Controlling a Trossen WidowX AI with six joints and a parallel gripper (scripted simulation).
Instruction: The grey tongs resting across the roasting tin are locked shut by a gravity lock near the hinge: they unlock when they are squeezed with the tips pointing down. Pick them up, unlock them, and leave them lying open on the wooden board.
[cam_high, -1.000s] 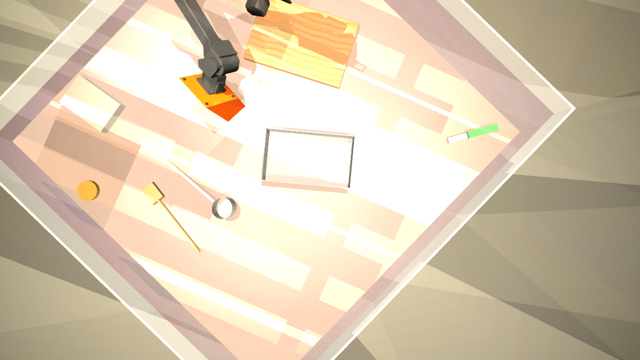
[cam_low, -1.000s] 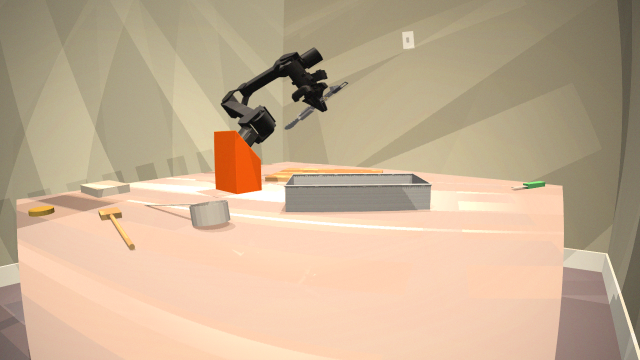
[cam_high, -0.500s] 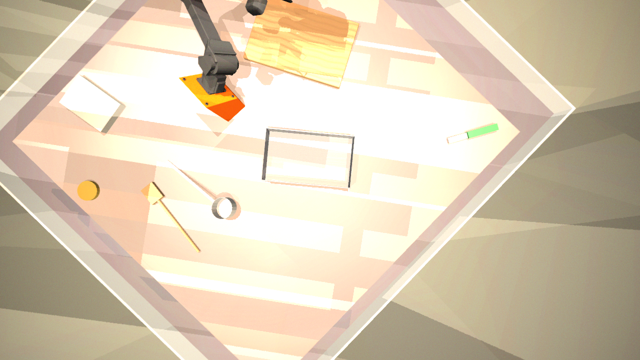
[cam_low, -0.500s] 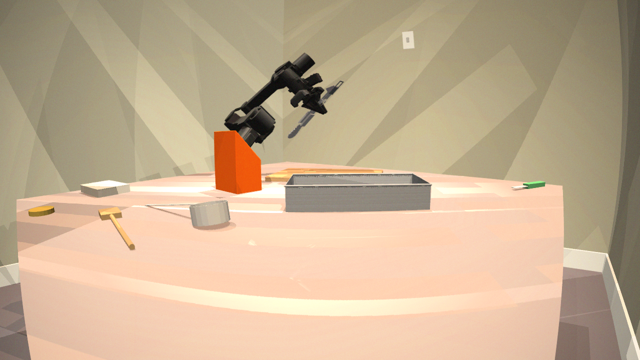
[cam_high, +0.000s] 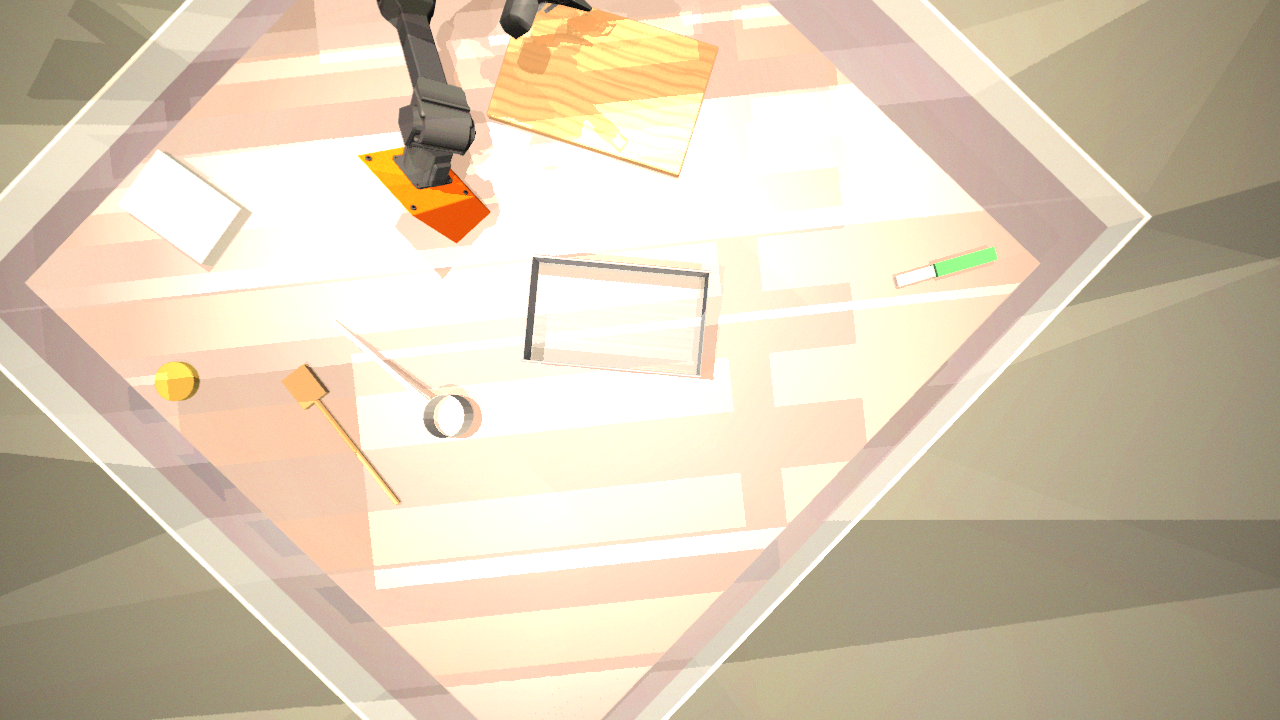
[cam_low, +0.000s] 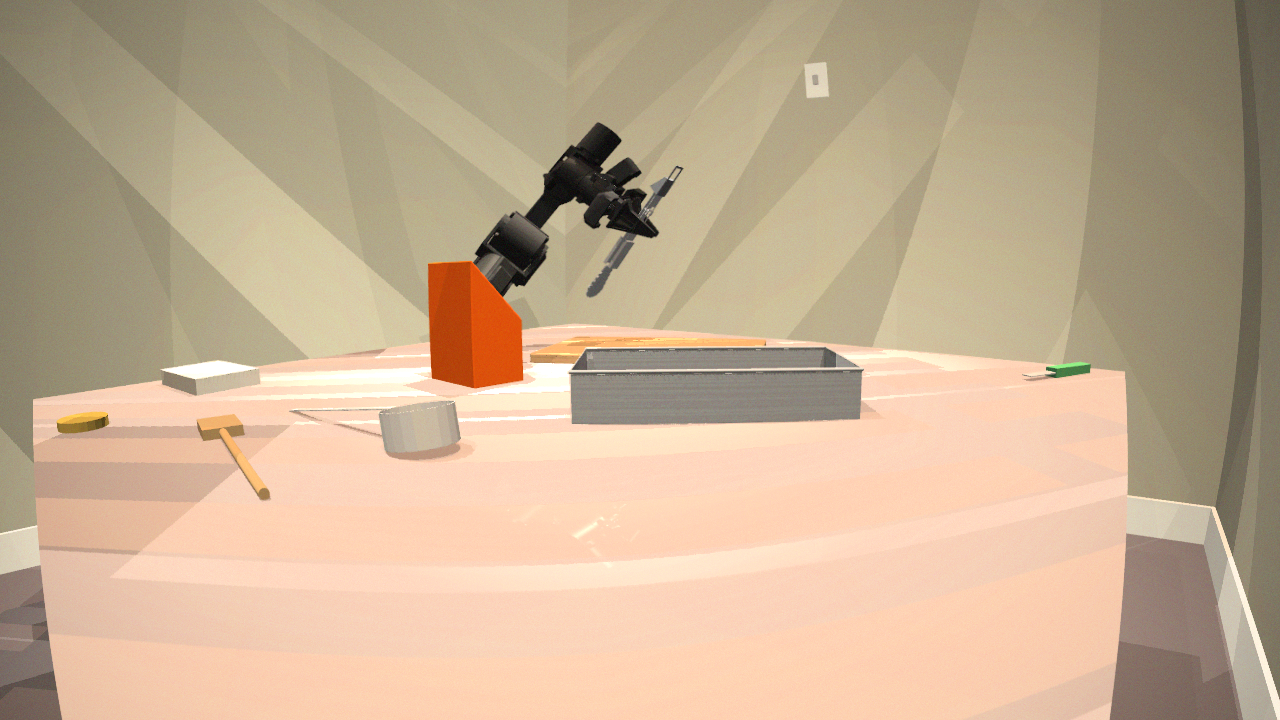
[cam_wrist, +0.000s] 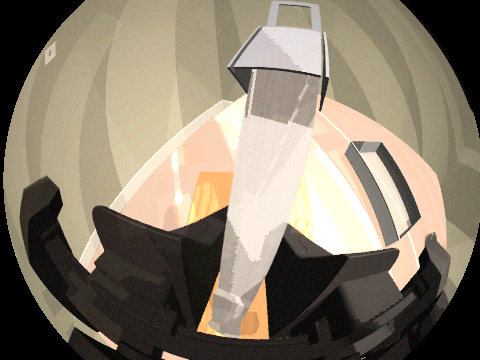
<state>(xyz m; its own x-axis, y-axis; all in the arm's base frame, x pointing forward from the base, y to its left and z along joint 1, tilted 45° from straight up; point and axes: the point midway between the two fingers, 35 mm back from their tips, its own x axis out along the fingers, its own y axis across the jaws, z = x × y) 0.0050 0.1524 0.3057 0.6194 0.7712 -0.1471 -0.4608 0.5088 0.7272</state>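
Note:
My gripper (cam_low: 648, 227) (cam_wrist: 250, 214) is shut on the middle of the grey tongs (cam_low: 616, 257) (cam_wrist: 272, 150) and holds them high in the air. In the exterior view the tongs are steeply tilted, scalloped tips down to the left, loop and hinge end up to the right. The arms look close together; whether the lock is engaged cannot be told. The wooden board (cam_high: 662, 143) (cam_low: 742, 342) (cam_wrist: 215, 181) lies flat on the table below and bears nothing that I can see. In the top view the gripper is mostly cut off by the top edge.
The roasting tin (cam_high: 529, 308) (cam_low: 716, 398) (cam_wrist: 372, 192) stands in front of the board with nothing across it. The orange arm base (cam_high: 456, 214) (cam_low: 472, 331) is left of the board. A pan (cam_low: 418, 429), a mallet (cam_low: 241, 461), a yellow disc (cam_low: 82, 421), a pale block (cam_low: 210, 377) and a green-handled tool (cam_low: 1067, 369) lie farther away.

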